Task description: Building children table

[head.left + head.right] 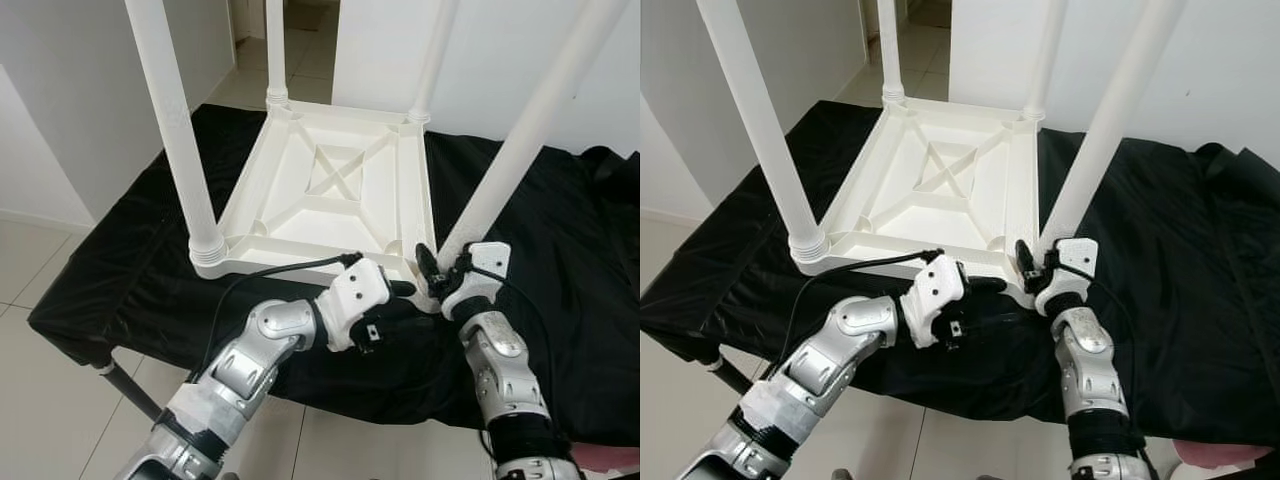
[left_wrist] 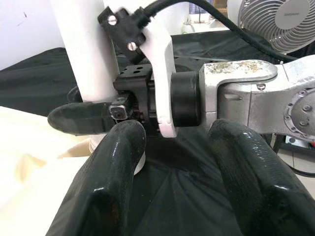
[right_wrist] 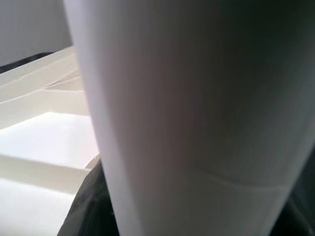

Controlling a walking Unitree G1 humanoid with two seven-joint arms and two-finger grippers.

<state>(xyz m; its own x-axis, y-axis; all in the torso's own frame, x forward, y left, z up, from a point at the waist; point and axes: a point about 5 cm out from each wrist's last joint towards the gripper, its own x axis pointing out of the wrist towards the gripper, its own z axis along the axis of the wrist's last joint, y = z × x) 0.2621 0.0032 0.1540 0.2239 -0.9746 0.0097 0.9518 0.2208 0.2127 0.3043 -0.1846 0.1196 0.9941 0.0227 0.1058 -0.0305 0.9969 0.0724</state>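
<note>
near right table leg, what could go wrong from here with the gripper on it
The right gripper grips the near right leg at its base only, so the long leg could lever loose or tilt in its corner socket. The left gripper, open, sits close beside it; the two could collide. The upturned tabletop may slide on the black cloth.

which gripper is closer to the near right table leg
Right. The right gripper is at the base of the leg, jaws around it. The left gripper sits just beside it, jaws open.

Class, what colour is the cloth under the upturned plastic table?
Black cloth, clearest in the left eye view.
</note>
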